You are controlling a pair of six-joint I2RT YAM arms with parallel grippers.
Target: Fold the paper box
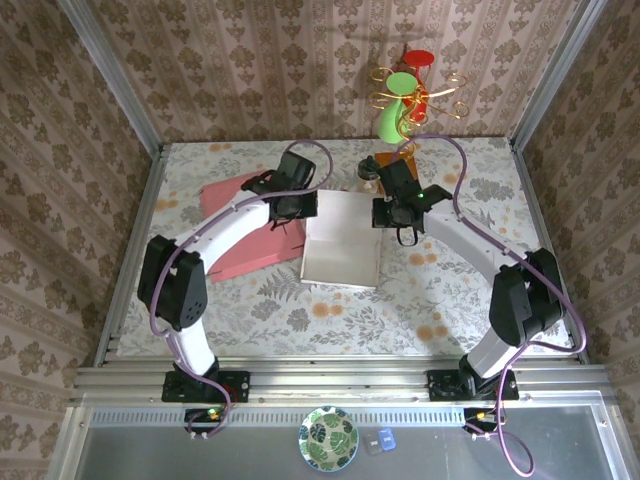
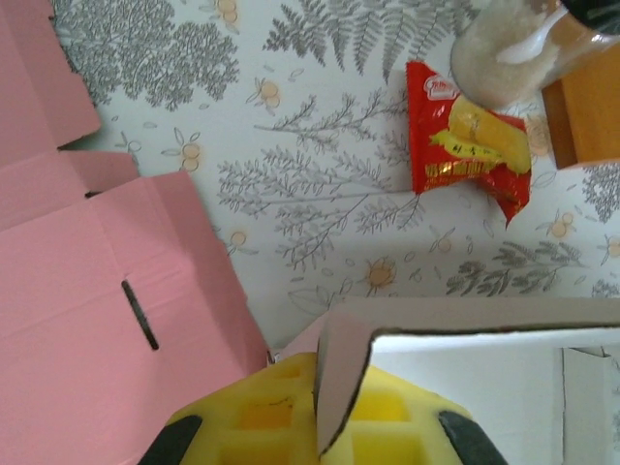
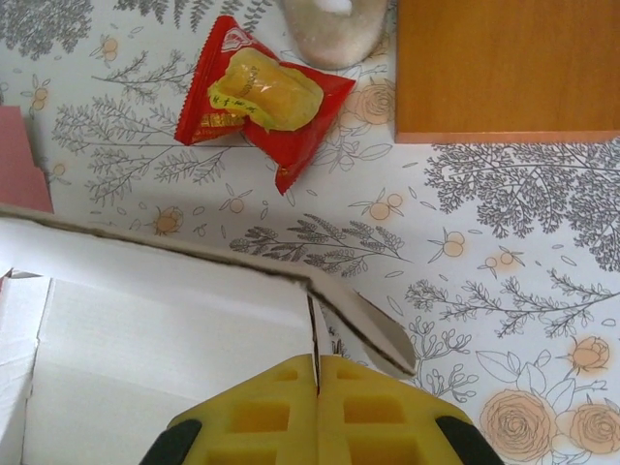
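A red snack packet (image 3: pixel 260 97) lies near an orange wooden block (image 3: pixel 504 68) and a jar (image 3: pixel 334 29).

Paper box (image 1: pixel 342 255), left gripper (image 1: pixel 301 212), right gripper (image 1: pixel 386 213)

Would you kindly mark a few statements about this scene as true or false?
1. The left pincer and right pincer are each shut on the box. True.
2. The packet is blue. False: it is red.
3. The block lies on the box. False: it lies on the table, apart from the box.
4. The box shows a pink face and a white face. True.
5. The jar stands near the packet. True.
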